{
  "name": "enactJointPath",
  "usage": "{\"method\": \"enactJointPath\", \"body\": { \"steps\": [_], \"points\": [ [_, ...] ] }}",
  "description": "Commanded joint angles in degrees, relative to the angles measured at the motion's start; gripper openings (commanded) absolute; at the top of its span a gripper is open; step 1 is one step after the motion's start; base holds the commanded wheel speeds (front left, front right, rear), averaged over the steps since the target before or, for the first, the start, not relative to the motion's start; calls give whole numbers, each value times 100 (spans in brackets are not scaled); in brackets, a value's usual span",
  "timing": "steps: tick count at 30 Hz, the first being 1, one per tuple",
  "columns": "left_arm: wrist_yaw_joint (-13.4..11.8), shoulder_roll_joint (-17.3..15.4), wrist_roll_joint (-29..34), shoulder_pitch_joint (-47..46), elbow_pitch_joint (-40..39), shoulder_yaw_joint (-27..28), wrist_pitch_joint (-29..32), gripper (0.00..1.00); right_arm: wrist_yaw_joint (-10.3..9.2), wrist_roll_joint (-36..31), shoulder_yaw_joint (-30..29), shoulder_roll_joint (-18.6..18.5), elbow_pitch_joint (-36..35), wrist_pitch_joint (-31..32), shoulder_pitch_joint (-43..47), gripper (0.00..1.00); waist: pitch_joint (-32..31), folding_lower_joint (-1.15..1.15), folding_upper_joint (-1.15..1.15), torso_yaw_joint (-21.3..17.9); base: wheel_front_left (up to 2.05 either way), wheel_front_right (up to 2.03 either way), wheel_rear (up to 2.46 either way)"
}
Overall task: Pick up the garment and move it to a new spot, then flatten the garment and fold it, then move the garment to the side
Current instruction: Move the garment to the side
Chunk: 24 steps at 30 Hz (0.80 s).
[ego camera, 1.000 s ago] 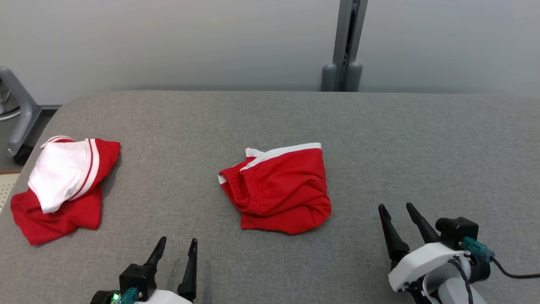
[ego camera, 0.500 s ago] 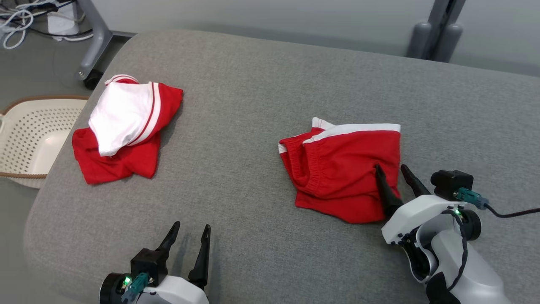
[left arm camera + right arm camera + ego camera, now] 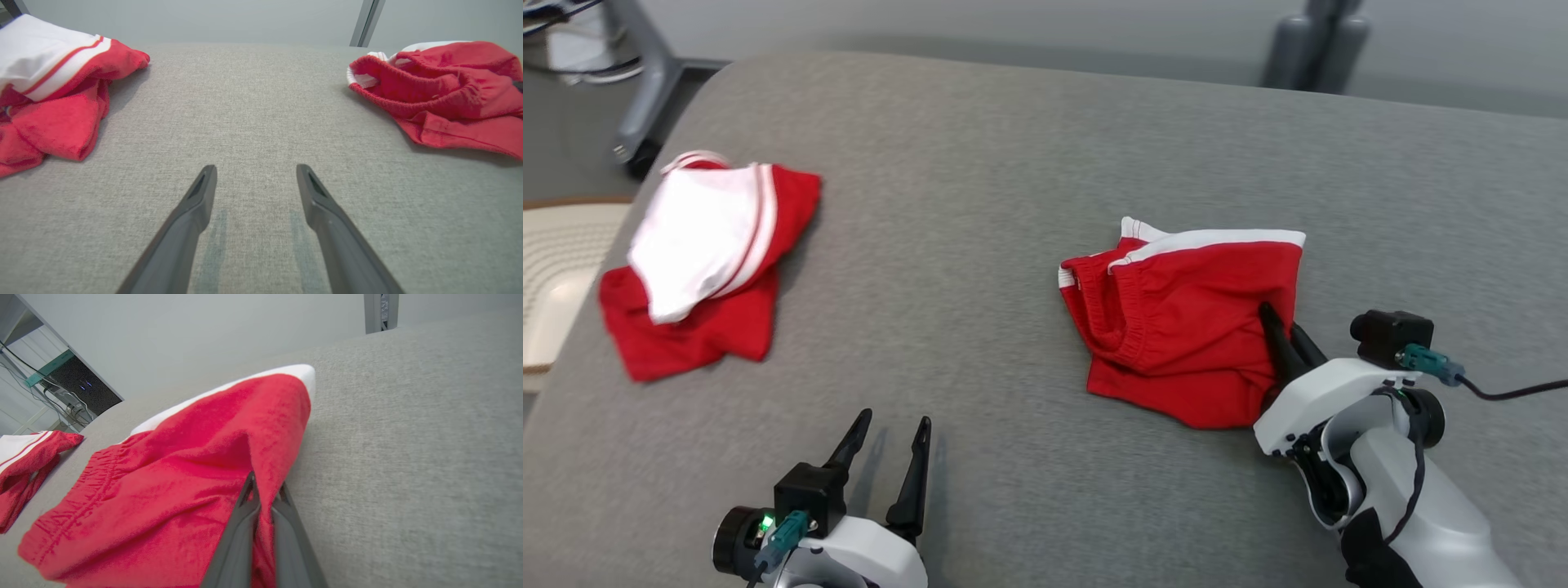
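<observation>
Red shorts with a white stripe [image 3: 1176, 318] lie crumpled on the grey padded table [image 3: 980, 163], right of centre. My right gripper [image 3: 1281, 325] is shut on the shorts' right edge; in the right wrist view its fingers [image 3: 245, 522] pinch a raised fold of the red cloth [image 3: 184, 469]. My left gripper [image 3: 889, 431] stands open over bare table near the front edge, its fingers [image 3: 192, 212] wide apart and holding nothing. The shorts [image 3: 441, 94] lie off to its right.
A second red and white garment [image 3: 698, 253] lies bunched at the table's left side, also the red and white garment [image 3: 49, 90] in the left wrist view. A cream perforated basket [image 3: 556, 269] sits on the floor beyond the left edge. Grey posts [image 3: 1311, 41] stand behind the table.
The head camera has turned and dipped. My right gripper has advanced onto the shorts' right edge and closed from open to shut on the cloth. The left gripper stays open.
</observation>
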<state>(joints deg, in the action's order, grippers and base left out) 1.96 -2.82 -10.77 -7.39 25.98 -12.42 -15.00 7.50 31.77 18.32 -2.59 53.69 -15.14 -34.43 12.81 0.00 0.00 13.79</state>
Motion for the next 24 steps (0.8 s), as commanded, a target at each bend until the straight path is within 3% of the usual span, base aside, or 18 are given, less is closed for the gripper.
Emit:
{"method": "enactJointPath", "body": {
  "steps": [1,13,20,24],
  "points": [
    [-3,-19,2,-54,-23,33,-26,100,-2,-38,-1,-57,-59,0,115,0,-123,0,0,-424,0,0,0],
    [116,-19,190,-179,-156,165,-27,100,-2,97,389,-49,-459,0,410,0,-262,0,0,-2772,0,0,0],
    [193,-22,242,-335,-120,101,-26,100,-1,32,784,-43,-697,-1,610,0,-115,0,0,-3894,0,0,0],
    [198,-28,269,-476,-71,108,-27,100,-2,-187,908,-43,-677,0,543,0,67,0,0,-4039,0,0,0]
  ]
}}
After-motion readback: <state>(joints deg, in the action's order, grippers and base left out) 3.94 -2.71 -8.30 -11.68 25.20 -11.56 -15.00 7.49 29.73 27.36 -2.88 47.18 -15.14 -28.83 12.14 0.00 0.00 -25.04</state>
